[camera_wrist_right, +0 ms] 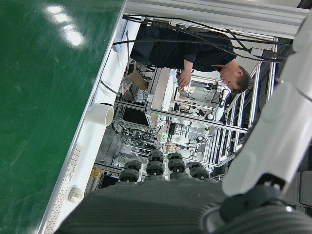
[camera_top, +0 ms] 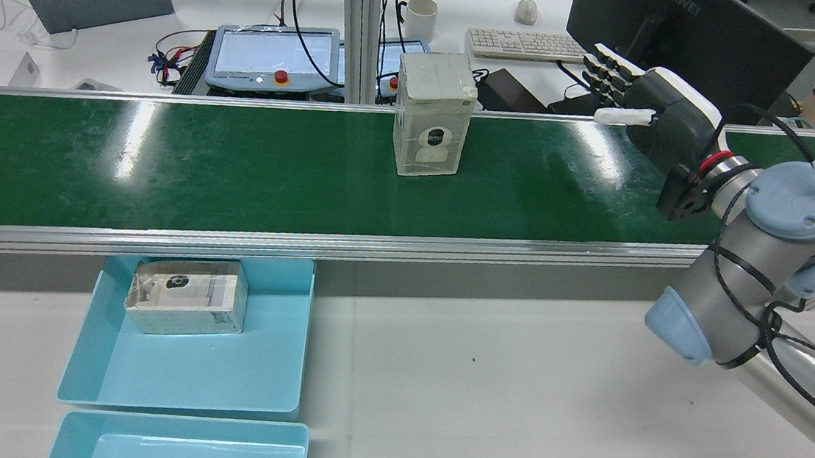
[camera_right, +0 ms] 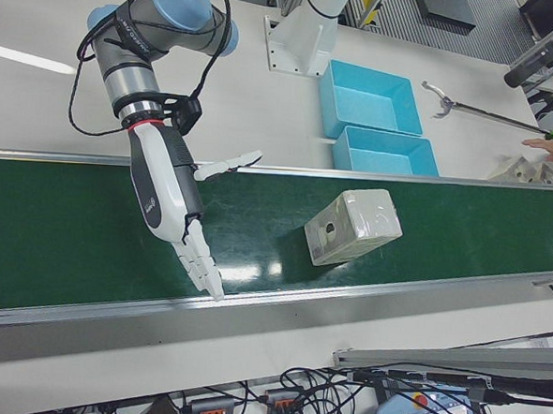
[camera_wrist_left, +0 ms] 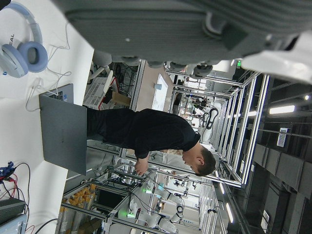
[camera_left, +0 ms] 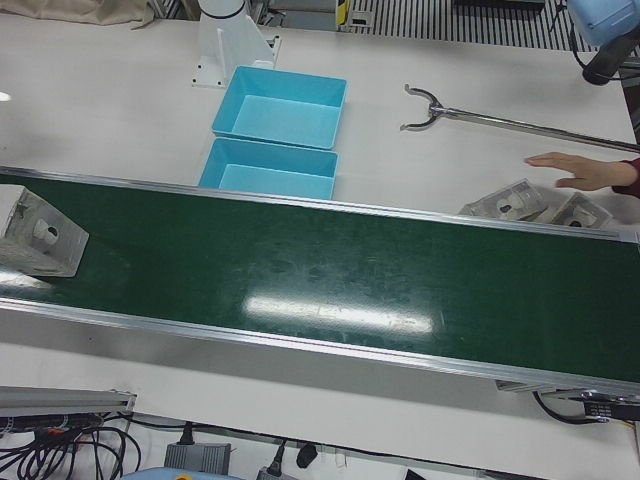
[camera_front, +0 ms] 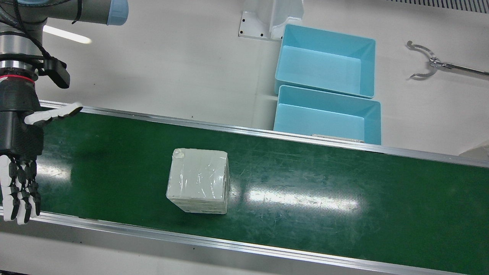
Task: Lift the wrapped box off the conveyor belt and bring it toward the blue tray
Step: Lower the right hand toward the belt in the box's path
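Observation:
The wrapped box [camera_front: 198, 185] stands on the green conveyor belt [camera_front: 324, 179] near its middle; it also shows in the rear view [camera_top: 432, 113], the left-front view [camera_left: 35, 235] and the right-front view [camera_right: 353, 226]. My right hand [camera_front: 19, 152] is open over the belt, well apart from the box, fingers stretched out; it shows in the rear view [camera_top: 654, 103] and the right-front view [camera_right: 174, 201] too. My left hand [camera_wrist_left: 170, 29] shows only in its own view, open, holding nothing. Two blue trays [camera_front: 324, 61] [camera_front: 324, 118] sit beside the belt.
In the rear view the tray nearer the belt [camera_top: 181, 371] holds another wrapped box [camera_top: 186, 297]. A metal reach tool [camera_front: 431, 63] lies on the white table. A person's hand [camera_left: 580, 170] and more wrapped boxes [camera_left: 510, 200] are at the belt's end.

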Action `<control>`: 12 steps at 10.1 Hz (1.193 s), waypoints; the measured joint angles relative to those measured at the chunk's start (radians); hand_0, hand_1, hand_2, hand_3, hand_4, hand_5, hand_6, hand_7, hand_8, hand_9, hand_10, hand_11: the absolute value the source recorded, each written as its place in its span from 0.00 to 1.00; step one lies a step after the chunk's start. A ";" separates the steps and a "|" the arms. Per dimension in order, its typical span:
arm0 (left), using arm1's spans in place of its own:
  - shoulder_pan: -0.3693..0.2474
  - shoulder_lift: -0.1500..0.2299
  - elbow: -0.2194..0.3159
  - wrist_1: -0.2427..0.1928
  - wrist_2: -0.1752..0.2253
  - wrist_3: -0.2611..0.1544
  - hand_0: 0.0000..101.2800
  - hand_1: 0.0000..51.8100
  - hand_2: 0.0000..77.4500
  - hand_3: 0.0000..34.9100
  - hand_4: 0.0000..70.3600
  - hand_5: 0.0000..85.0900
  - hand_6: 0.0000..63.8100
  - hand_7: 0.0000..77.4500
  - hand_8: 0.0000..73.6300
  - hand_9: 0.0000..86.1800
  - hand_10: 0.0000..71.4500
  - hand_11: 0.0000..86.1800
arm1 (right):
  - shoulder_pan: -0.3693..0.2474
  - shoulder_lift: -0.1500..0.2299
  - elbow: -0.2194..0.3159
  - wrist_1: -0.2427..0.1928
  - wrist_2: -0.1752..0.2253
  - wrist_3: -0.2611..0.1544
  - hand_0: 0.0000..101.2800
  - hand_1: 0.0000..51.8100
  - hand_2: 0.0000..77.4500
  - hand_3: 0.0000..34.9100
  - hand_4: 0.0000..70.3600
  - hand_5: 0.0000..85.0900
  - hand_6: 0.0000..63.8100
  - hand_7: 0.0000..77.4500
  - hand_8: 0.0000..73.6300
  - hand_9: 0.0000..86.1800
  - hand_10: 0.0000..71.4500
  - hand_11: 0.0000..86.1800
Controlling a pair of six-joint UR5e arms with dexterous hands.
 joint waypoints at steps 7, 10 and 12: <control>0.000 0.000 0.000 0.000 0.000 0.000 0.00 0.00 0.01 0.00 0.00 0.01 0.00 0.00 0.00 0.00 0.00 0.00 | -0.027 0.009 -0.032 0.024 0.004 0.001 0.40 0.11 0.07 0.01 0.00 0.03 0.00 0.01 0.10 0.08 0.05 0.07; 0.000 0.000 0.000 0.000 0.000 0.000 0.00 0.00 0.01 0.00 0.00 0.01 0.00 0.00 0.00 0.00 0.00 0.00 | -0.036 0.010 -0.036 0.028 0.005 0.002 0.40 0.15 0.06 0.01 0.00 0.02 0.00 0.01 0.11 0.08 0.01 0.08; 0.000 0.000 0.000 0.000 0.000 0.000 0.00 0.00 0.01 0.00 0.00 0.01 0.00 0.00 0.00 0.00 0.00 0.00 | -0.046 0.013 -0.038 0.029 0.005 0.001 0.40 0.15 0.06 0.01 0.00 0.02 0.00 0.01 0.11 0.08 0.05 0.08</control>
